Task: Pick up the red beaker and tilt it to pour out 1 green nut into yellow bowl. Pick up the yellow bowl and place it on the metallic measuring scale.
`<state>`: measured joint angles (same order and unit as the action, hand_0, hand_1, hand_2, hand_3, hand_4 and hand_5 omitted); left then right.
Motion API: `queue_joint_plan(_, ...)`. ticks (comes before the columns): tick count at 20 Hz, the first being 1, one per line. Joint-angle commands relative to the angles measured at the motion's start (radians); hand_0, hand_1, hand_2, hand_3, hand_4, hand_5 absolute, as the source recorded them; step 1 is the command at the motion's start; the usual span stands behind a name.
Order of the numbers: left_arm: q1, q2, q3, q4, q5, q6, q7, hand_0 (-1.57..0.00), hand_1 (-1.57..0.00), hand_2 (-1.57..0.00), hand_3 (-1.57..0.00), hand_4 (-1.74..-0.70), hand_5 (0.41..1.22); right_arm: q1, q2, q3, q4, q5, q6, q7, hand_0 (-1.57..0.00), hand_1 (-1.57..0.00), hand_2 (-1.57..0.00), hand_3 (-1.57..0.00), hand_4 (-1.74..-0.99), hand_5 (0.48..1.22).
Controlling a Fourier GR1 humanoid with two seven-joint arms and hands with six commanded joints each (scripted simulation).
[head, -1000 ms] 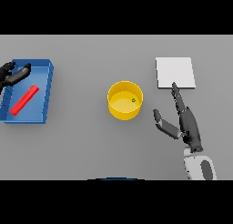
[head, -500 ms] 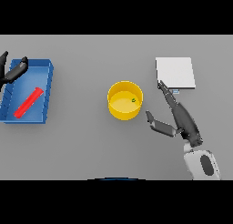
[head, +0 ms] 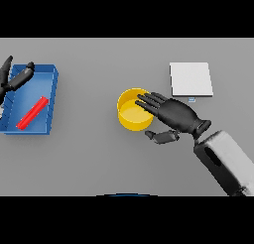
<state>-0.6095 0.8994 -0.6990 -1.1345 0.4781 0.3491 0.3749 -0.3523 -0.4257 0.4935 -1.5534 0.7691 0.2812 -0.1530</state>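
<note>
While the right robot hand [head: 173,114] reaches over the yellow bowl [head: 133,115], its fingers lie spread and fairly straight across the bowl's right rim, thumb out below and beside the wall, so open, no grip formed. Bowl sits mid-bench [head: 99,158], well apart from the metallic measuring scale [head: 191,79] up and to its right. Red beaker [head: 32,112] lies flat in the blue tray [head: 49,94] at far left; left robot hand [head: 15,78] hangs at the tray's upper left corner, fingers relaxed, holding nothing. Green nut not visible now, probably hidden under the fingers. Risks: fingers on the rim could push or tip the bowl if they close unevenly, spilling the nut; a shallow rim pinch may slip during the lift. Versus half a second ago: right hand has moved left from beside the bowl to over its rim; bowl, beaker, scale unmoved.
</note>
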Motion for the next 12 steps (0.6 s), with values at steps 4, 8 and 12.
queue_joint_plan(4,0.007,0.007,0.012,0.002,0.015,-0.01,-0.014,0.0,0.0,0.0,0.0,-0.72,0.684,-0.115,-0.014,0.078,0.088,0.054,0.071,-0.062,0.0,0.0,0.0,0.0,-1.212,0.705)
queue_joint_plan(8,0.005,0.008,0.014,0.003,0.017,-0.015,-0.021,0.0,0.0,0.0,0.0,-0.72,0.688,-0.201,0.012,0.145,0.187,0.105,0.126,-0.046,0.0,0.0,0.0,0.0,-1.223,0.704)
queue_joint_plan(12,0.01,0.014,0.025,-0.003,0.029,-0.02,-0.036,0.0,0.0,0.0,0.0,-0.72,0.687,-0.272,0.036,0.191,0.289,0.142,0.145,-0.054,0.0,0.0,0.0,0.0,-1.239,0.705)
